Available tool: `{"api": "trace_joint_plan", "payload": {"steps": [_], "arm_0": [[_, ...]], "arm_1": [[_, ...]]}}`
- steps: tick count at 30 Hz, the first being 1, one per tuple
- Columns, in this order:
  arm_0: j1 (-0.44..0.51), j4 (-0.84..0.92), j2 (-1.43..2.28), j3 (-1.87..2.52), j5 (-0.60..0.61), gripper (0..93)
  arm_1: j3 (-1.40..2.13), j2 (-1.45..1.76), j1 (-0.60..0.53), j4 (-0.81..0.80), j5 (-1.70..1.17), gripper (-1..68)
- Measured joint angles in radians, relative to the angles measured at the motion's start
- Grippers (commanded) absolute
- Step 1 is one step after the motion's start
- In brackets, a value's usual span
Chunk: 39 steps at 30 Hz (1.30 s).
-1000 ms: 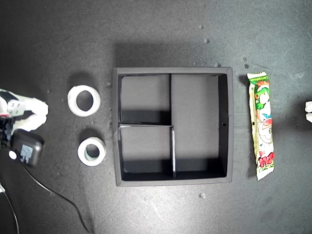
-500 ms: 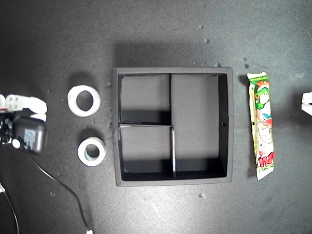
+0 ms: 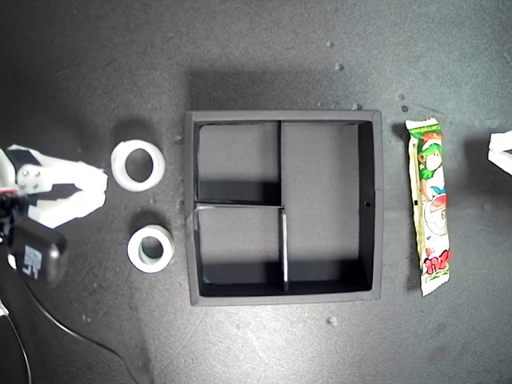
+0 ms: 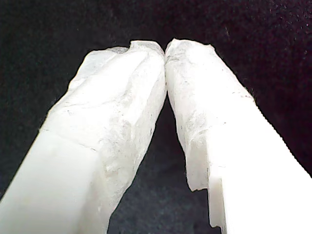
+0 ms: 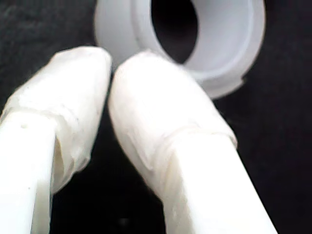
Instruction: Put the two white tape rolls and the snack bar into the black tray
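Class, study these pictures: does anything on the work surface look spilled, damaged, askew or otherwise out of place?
Nothing stands out. The black tray sits square and empty, both white tape rolls lie flat at its exterior-view left, and the snack bar lies intact along its right. Only a few small specks dot the surface.

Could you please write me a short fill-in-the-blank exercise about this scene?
1. The black tray has ____ compartments, all holding nothing.
2. In the exterior view, the snack bar lies on the tray's ____ side.
3. Both tape rolls lie ____ the tray.
4. My second gripper has its jaws nearly closed beside a ____.

Missing words: three; right; outside; tape roll
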Motion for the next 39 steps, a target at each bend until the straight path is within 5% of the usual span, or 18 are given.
{"api": "trace_joint_plan", "payload": {"steps": [5,10,23,29,35,39], "arm_0": [[-0.015,-0.091,0.0,0.0,0.141,10.0],[-0.032,0.006,0.0,-0.066,0.258,13.8],[-0.031,0.012,-0.245,-0.298,0.356,16.6],[-0.002,-0.049,-0.681,-0.511,0.367,18.0],[0.012,-0.038,-1.045,-0.693,0.37,18.6],[0.028,-0.011,-1.198,-0.796,0.379,18.6]], "arm_1": [[0.0,0.002,-0.008,-0.055,-0.051,11.7],[0.0,0.002,-0.028,-0.114,-0.129,16.3],[-0.213,-0.029,-0.098,-0.002,-0.21,19.7],[-0.485,-0.511,-0.184,-0.097,-0.272,22.9],[-1.02,-1.216,-0.244,0.084,-0.393,23.8],[-1.141,-1.362,-0.265,0.141,-0.431,22.1]]}}
